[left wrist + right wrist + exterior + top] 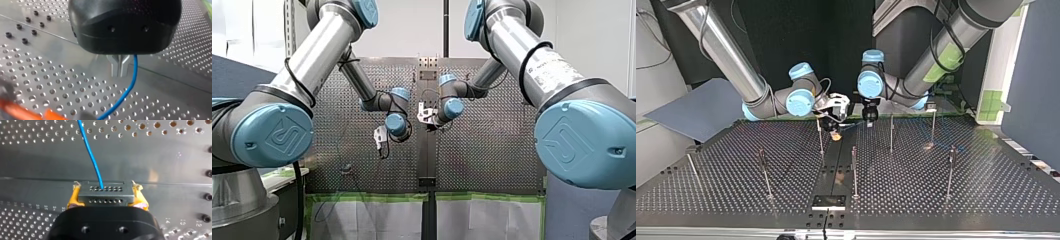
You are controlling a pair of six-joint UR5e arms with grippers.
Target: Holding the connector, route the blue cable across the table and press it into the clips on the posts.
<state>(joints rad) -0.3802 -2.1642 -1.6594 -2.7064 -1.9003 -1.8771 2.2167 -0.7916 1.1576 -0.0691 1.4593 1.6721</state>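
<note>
Perforated desk [736, 165], routing looks unstarted. Right hand [107, 195] clamps connector [106, 200]; left hand [120, 68] pinched shut beside blue cable [130, 86]. Next: carry cable to nearest post [821, 144], connector's 8 o'clock, top view.

On the surface [175, 157] beside my right end effector [106, 188] are engraved numbers [168, 220]: "14" and "12", with the one between them unclear. A fainter row cannot be read. The blue joint caps [272, 135] bear an embossed emblem without letters. The label [552, 67] on my right arm [512, 37] has print too small to read.
</note>
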